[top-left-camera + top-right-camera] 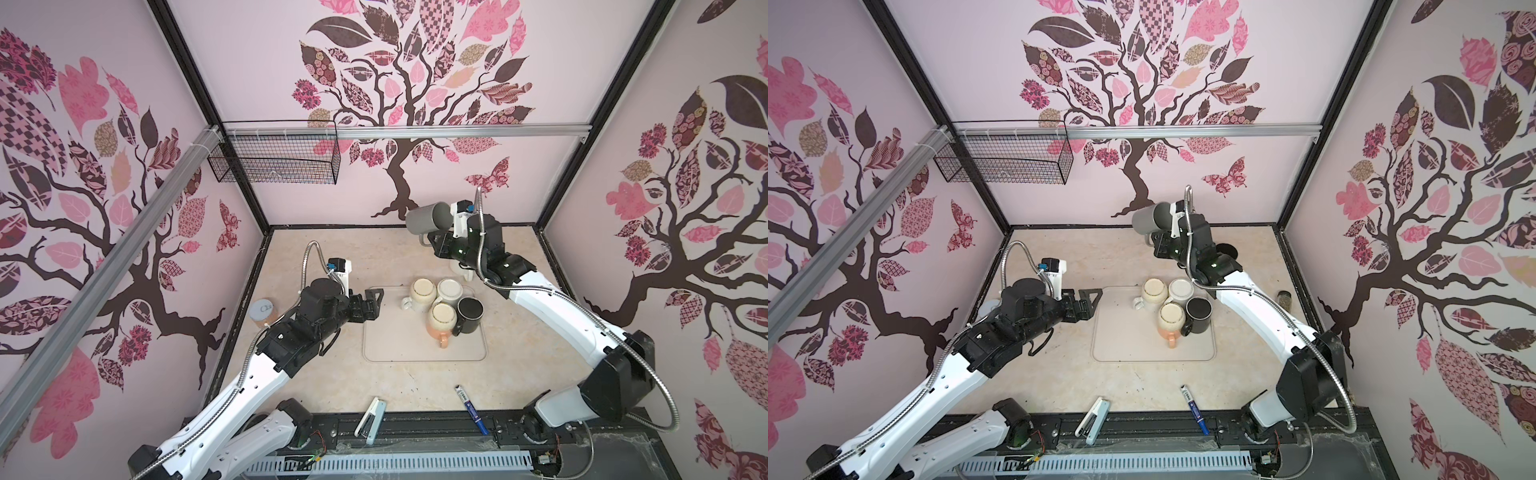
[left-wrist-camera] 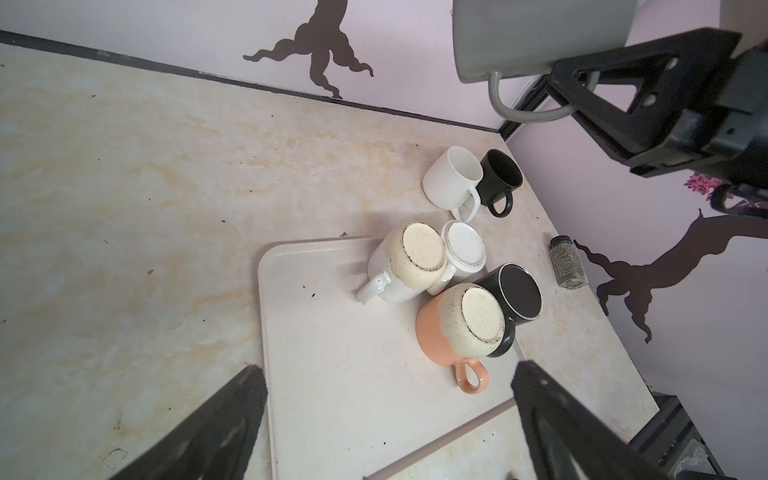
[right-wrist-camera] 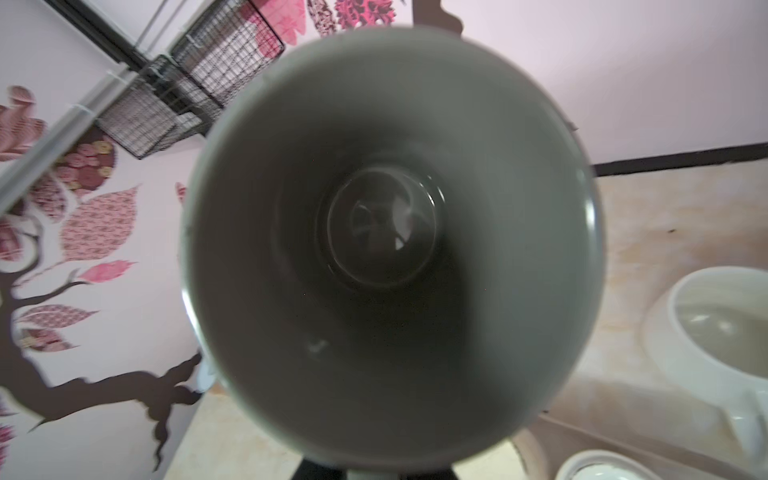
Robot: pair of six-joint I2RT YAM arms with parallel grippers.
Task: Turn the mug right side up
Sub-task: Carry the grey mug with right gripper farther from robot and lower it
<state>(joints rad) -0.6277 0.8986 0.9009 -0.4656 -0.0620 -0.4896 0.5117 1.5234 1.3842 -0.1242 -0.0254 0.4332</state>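
One grey mug (image 1: 428, 218) hangs sideways, right claw (image 1: 434, 240) clamped on it — best roll it slowly till mouth-up; left claw (image 1: 374, 303) spread, empty.

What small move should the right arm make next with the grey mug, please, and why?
Probably roll the wrist until the mouth faces up. The right gripper holds the grey mug in the air on its side, not yet upright like the white mug on the table.

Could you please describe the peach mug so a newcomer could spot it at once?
Start at the pale tray on the table. Four upside-down mugs cluster on it; the peach mug is the only one with an orange handle.
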